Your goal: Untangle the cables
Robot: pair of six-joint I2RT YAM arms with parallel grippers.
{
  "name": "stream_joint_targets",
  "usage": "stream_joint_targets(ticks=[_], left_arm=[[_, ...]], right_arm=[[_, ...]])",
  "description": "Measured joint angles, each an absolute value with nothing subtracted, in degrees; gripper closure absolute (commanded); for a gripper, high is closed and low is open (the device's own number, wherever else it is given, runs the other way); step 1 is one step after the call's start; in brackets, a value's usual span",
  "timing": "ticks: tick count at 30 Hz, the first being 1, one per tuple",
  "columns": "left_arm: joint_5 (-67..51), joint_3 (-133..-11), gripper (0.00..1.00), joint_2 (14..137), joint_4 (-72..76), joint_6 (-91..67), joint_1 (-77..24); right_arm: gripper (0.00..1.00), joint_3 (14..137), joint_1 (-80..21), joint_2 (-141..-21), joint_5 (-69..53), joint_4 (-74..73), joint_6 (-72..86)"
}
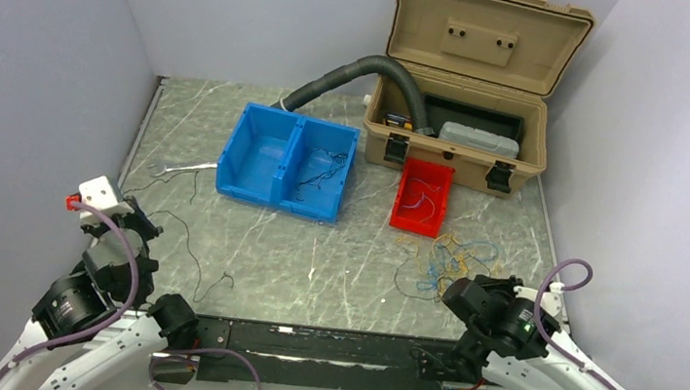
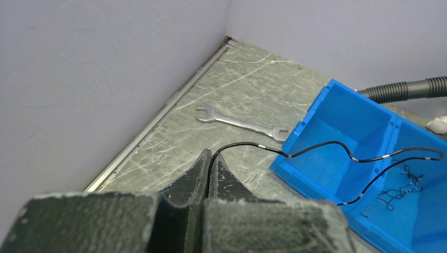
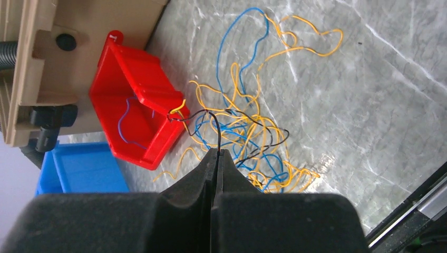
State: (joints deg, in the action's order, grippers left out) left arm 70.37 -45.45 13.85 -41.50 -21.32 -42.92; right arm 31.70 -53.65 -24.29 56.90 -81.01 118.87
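Observation:
The tangle of cables (image 1: 442,258), thin yellow-orange, blue and black wires, lies on the table in front of the red bin; in the right wrist view the tangle (image 3: 248,132) spreads under my fingertips. My right gripper (image 3: 217,152) is shut on a black cable (image 3: 216,129) that rises from the heap. It sits at the heap's near edge (image 1: 458,291). My left gripper (image 2: 212,156) is shut on another black cable (image 2: 316,146), which arcs over toward the blue bin (image 2: 337,105). That gripper (image 1: 136,225) is at the table's left side.
A two-compartment blue bin (image 1: 288,161) holds thin black wires on its right side. A red bin (image 1: 422,196) holds a blue wire. Behind stand an open tan toolbox (image 1: 472,82) and a grey hose (image 1: 355,74). A wrench (image 1: 182,169) lies left of the blue bin.

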Motion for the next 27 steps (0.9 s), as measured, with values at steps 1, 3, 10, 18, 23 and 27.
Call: stream_joint_targets(ticks=[1,3,10,18,23,27], left_arm=[[70.1,-45.5,1.0,14.1,-41.5,-21.3,-42.9],[68.2,-45.6,1.0,14.3,-40.9,-20.4,-42.8],[54.0,-46.2,1.0,15.9,-33.1,-14.5,-42.8],[43.7,-58.3,1.0,32.2,-28.0,-10.2,-42.8],[40.3,-67.3,1.0,41.0,-26.4,-8.2,-42.7],[38.7,-78.5,1.0,50.0,-25.3,-6.4,-42.7]], right_arm=[[1.0,32.4,-53.6,-24.8,57.3,-81.4,118.7],[1.0,33.8,-53.6,-26.4,58.0,-81.1,116.7],[0.87,36.9,-53.6,-31.4,57.5,-66.4,92.7],[0.09,33.9,-53.6,-27.4,46.7,-39.5,59.1],[0.08,34.0,-53.6,-29.3,43.0,-34.9,51.4],[0.08,34.5,-53.6,-30.8,40.7,-33.3,47.3]])
